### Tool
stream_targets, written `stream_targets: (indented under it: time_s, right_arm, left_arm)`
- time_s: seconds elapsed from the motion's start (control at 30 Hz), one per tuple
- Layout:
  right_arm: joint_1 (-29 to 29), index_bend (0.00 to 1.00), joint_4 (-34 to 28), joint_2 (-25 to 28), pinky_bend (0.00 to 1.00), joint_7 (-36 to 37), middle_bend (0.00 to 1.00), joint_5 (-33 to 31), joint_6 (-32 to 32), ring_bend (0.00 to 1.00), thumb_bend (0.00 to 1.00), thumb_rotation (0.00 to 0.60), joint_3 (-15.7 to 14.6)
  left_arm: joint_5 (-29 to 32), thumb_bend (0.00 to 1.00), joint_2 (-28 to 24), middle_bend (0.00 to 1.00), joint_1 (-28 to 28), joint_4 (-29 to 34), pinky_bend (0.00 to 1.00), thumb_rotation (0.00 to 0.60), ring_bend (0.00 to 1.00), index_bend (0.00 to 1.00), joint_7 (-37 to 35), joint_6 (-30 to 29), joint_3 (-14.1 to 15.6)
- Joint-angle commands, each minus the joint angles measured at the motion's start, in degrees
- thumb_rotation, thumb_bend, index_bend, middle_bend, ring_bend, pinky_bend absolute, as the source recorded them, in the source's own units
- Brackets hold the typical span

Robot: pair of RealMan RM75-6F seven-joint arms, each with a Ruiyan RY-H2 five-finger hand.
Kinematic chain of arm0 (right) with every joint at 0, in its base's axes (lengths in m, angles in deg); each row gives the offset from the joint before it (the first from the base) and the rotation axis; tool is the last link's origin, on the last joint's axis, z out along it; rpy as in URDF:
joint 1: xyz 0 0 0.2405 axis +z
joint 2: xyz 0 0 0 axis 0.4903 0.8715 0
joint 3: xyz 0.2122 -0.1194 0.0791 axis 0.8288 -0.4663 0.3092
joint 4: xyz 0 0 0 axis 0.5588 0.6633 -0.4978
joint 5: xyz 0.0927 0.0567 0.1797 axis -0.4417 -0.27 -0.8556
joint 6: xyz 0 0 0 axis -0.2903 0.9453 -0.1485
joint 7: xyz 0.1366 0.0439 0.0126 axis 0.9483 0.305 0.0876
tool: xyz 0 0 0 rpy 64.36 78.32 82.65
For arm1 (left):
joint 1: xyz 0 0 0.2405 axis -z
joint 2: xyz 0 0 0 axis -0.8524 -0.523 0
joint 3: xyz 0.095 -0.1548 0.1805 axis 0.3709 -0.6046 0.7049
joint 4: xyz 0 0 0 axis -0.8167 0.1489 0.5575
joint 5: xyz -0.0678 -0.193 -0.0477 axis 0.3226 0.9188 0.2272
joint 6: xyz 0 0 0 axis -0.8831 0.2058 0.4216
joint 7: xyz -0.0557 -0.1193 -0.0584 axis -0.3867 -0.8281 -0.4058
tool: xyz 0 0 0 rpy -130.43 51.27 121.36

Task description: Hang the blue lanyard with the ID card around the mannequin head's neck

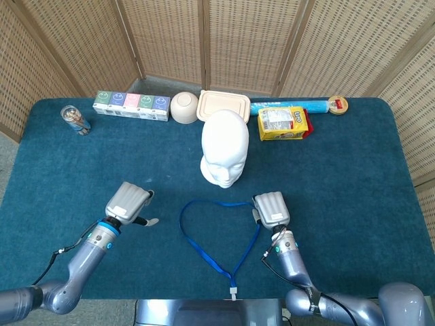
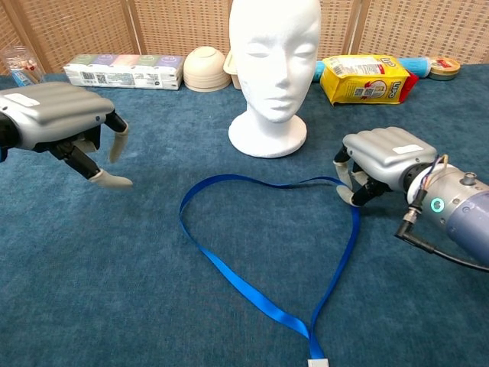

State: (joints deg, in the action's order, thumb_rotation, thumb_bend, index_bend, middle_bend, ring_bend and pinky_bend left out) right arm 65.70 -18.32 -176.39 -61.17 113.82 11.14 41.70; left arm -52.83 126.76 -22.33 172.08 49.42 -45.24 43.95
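The blue lanyard point(image 1: 217, 203) point(image 2: 252, 294) lies in a loop on the blue table, in front of the white mannequin head point(image 1: 224, 146) point(image 2: 275, 53). Its white clip point(image 1: 232, 293) point(image 2: 315, 361) reaches the table's near edge, and the ID card is not visible. My right hand point(image 1: 272, 208) point(image 2: 378, 157) sits at the loop's far right corner with curled fingers pinching the strap, which rises slightly there. My left hand point(image 1: 129, 202) point(image 2: 65, 126) hovers just left of the loop, fingers apart, holding nothing.
Along the back edge stand a row of small boxes point(image 1: 132, 105), a bowl point(image 1: 183, 106), a lidded container point(image 1: 223, 105), a yellow bag point(image 1: 282, 123), a blue roll point(image 1: 292, 106) and a can point(image 1: 75, 119). Wicker screens close off the back.
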Motion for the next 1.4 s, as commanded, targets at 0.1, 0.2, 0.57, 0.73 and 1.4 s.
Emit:
stream_targets:
  time_s: [0.1, 0.2, 0.57, 0.73, 1.4]
  right_arm:
    - [-0.2, 0.67, -0.2, 0.0, 1.0, 0.2, 0.89, -0.2, 0.1, 1.0, 0.55, 0.6, 0.0]
    - [-0.3, 0.68, -0.4, 0.1, 1.0, 0.0, 0.89, -0.2, 0.2, 1.0, 0.55, 0.6, 0.1]
    - [-0.5, 0.68, -0.7, 0.2, 1.0, 0.1, 0.89, -0.5, 0.3, 1.0, 0.55, 0.6, 0.1]
    - [-0.5, 0.68, -0.6, 0.2, 1.0, 0.2, 0.89, -0.6, 0.2, 1.0, 0.55, 0.6, 0.1]
    - [-0.7, 0.68, 0.8, 0.3, 1.0, 1.9, 0.89, -1.1, -1.0, 1.0, 0.55, 0.6, 0.4]
  left_arm:
    - [3.0, 0.17, 1.1, 1.0, 1.3, 0.1, 1.0, 0.272, 1.0, 0.53, 0.6, -0.2, 0.3]
    - [4.1, 0.18, 1.6, 1.0, 1.9, 0.0, 1.0, 0.274, 1.0, 0.53, 0.9, -0.3, 0.5]
    - [6.3, 0.2, 5.4, 1.0, 5.1, -3.7, 1.0, 0.272, 1.0, 0.53, 1.7, -0.4, 0.8]
    - [6.7, 0.2, 7.3, 1.0, 6.1, -5.0, 1.0, 0.273, 1.0, 0.53, 2.3, -0.7, 1.5]
    - [14.1, 0.2, 14.9, 1.0, 11.3, -11.2, 1.0, 0.27, 1.0, 0.53, 5.7, -0.8, 0.1]
